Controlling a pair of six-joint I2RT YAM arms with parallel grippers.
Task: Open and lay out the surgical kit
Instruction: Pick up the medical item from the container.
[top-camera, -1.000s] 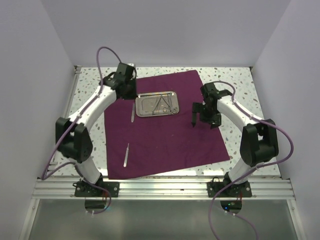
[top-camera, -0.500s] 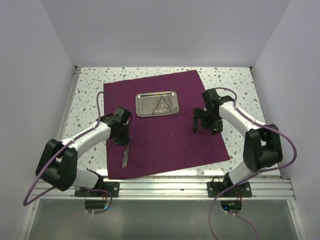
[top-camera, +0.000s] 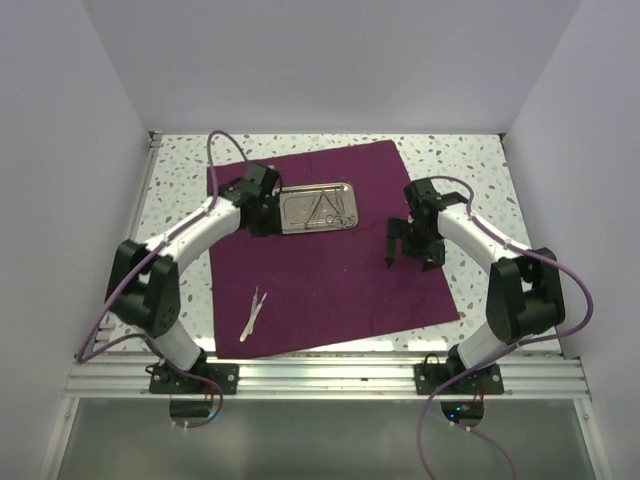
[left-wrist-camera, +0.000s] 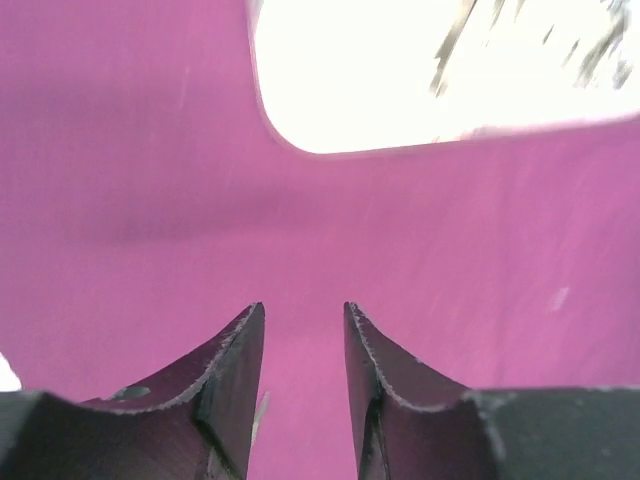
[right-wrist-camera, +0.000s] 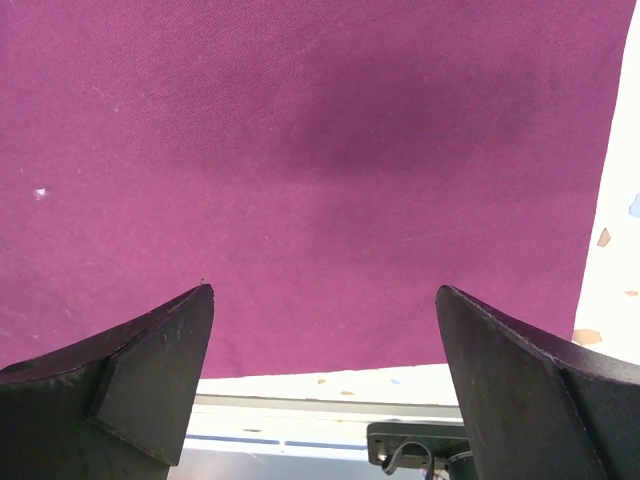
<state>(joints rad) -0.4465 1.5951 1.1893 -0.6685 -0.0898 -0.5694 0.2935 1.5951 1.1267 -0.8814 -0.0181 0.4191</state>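
Robot lab test cell: plain white walls (top-camera: 330, 60) box in a speckled table (top-camera: 470, 160) at back, left & right of frame. Alu rail (top-camera: 330, 378) across the bottom w/ 2 arm bases (top-camera: 190, 378) bolted on, purple cables (top-camera: 586, 305) looping lower left & right.

Top: looks steeply down from high, near side. Wrists: face the flat plum-purple cloth wrap (right-wrist-camera: 300, 150) closely; just ahead of the left claw (left-wrist-camera: 303, 318), shares the shiny rectangular steel tray (left-wrist-camera: 400, 80) with top.
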